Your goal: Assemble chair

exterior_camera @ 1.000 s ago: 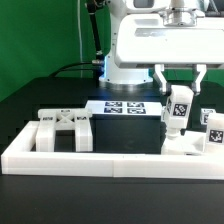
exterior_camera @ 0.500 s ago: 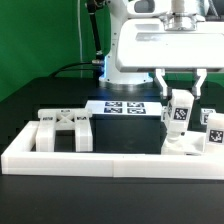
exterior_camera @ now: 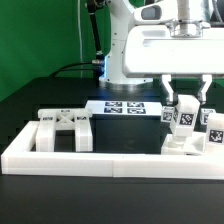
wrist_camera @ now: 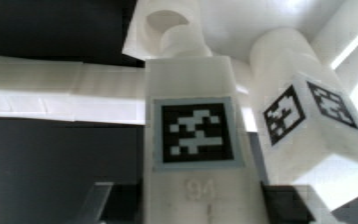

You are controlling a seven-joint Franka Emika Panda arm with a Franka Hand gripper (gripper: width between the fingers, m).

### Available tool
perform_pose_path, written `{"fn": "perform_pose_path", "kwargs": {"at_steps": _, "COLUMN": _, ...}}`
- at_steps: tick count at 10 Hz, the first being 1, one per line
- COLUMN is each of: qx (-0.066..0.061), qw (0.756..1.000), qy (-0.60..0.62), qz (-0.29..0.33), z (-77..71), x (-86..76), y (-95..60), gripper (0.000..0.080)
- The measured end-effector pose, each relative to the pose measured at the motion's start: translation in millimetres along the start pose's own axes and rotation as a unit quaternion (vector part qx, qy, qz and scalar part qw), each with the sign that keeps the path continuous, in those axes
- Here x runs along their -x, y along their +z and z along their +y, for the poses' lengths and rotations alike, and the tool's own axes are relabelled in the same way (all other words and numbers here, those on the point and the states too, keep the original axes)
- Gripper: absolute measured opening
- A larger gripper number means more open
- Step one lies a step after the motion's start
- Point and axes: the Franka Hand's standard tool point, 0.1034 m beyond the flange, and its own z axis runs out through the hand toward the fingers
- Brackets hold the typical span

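Note:
My gripper (exterior_camera: 186, 99) is shut on a white tagged chair piece (exterior_camera: 185, 118), an upright bar hanging at the exterior view's right. In the wrist view this held piece (wrist_camera: 197, 120) fills the middle, with the dark fingers (wrist_camera: 115, 202) pressed on both its sides. A second tagged chair piece (exterior_camera: 214, 130) stands just beside it, seen close in the wrist view (wrist_camera: 311, 105). Below them lies a low white chair block (exterior_camera: 183, 146). The X-braced frame (exterior_camera: 62, 130) rests at the exterior view's left, well apart from the gripper.
A long low white border wall (exterior_camera: 100, 158) runs along the front of the table. The marker board (exterior_camera: 125, 108) lies flat behind the parts, near the arm's base. A green backdrop and cables are at the rear left.
The gripper has carried the held piece a little toward the exterior view's right and lower, closer to the second tagged piece. The other parts have not moved.

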Motion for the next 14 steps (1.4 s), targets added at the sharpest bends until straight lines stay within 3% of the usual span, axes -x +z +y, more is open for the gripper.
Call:
{"fn": "perform_pose_path", "kwargs": {"at_steps": 6, "qx": 0.005, "qw": 1.0, "qy": -0.006, "qz": 0.003, "z": 9.6, "x": 0.2, "y": -0.5, "gripper": 0.0292}}
{"fn": "perform_pose_path", "kwargs": {"at_steps": 14, "qx": 0.003, "qw": 1.0, "qy": -0.01, "qz": -0.005, "z": 5.2, "x": 7.9, "y": 6.0, "gripper": 0.0294}}
